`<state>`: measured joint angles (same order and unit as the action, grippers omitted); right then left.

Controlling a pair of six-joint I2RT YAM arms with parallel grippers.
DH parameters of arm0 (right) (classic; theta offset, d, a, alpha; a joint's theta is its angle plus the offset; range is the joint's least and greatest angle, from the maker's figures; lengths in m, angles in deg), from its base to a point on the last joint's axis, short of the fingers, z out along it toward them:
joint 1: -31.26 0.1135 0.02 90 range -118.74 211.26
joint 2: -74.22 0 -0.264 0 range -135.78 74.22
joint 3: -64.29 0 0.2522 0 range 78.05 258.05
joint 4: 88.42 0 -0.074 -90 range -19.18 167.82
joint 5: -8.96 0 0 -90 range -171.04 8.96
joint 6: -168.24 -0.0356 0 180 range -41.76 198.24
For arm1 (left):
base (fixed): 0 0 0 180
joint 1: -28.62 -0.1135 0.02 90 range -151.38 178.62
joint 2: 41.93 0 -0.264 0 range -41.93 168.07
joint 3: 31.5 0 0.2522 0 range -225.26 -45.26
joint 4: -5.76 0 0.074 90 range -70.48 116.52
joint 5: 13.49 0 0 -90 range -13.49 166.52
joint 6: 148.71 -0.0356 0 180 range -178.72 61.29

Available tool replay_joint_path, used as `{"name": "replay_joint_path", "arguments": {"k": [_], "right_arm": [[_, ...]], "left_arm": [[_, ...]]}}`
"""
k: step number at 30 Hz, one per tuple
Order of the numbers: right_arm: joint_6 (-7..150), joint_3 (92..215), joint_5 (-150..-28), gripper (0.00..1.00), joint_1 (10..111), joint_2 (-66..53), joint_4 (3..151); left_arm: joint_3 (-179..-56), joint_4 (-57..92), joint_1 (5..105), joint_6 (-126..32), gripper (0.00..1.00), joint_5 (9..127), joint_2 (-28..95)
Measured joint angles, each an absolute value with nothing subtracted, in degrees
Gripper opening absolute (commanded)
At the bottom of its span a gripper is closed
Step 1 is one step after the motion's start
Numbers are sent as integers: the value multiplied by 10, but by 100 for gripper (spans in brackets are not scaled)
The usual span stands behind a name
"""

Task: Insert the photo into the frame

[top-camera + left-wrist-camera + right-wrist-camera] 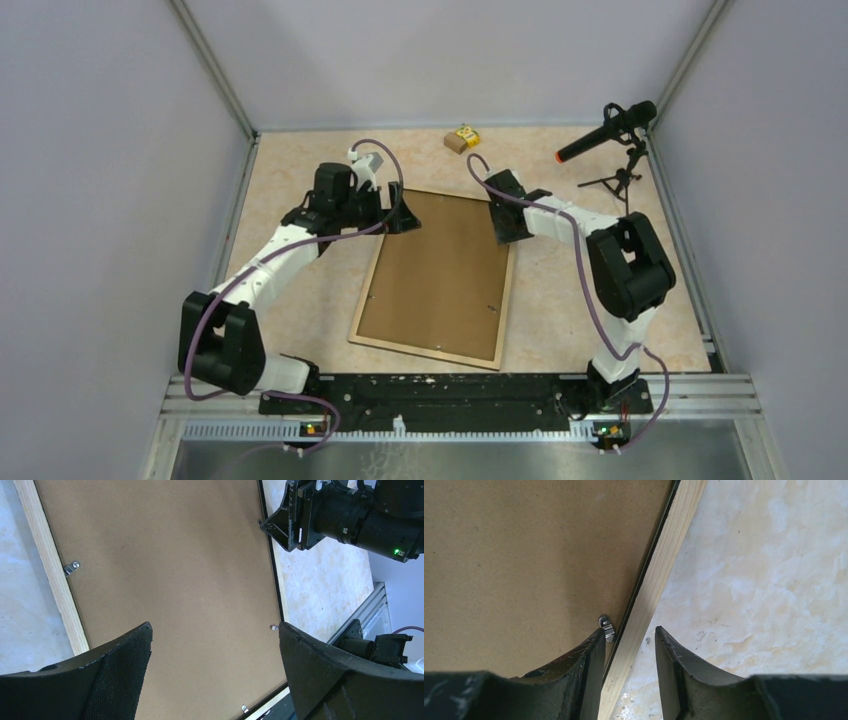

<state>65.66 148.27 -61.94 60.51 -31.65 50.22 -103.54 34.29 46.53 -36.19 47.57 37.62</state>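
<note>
The frame (507, 300) lies face down mid-table, its light-wood rim (52, 575) up and a brown backing board (445, 270) filling it. The photo is hidden. My left gripper (400, 215) hovers over the frame's far left corner, open wide with only the board (170, 565) showing between its fingers (215, 626). My right gripper (505, 232) is at the far right rim. Its jaws (629, 629) stand partly open astride the wood rim (664, 565), one finger beside a small metal clip (607, 626), the other over the table.
A small yellow-brown box (462, 138) sits at the back of the table. A toy telescope on a small tripod (606, 135) stands at the back right. More metal clips (71, 568) dot the board's edges. Grey walls close in both sides.
</note>
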Motion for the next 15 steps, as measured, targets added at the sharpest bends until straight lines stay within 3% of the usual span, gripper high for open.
{"name": "replay_joint_path", "arguments": {"k": [4, 10, 15], "right_arm": [[660, 1491, -613, 34, 608, -325, 504], [662, 1492, -602, 1, 612, -326, 502], [672, 1494, -584, 0, 619, -331, 505]], "left_arm": [[-1035, 343, 465, -362, 98, 476, 379], [-1035, 343, 465, -362, 98, 476, 379], [-1035, 343, 465, -362, 98, 475, 379]]}}
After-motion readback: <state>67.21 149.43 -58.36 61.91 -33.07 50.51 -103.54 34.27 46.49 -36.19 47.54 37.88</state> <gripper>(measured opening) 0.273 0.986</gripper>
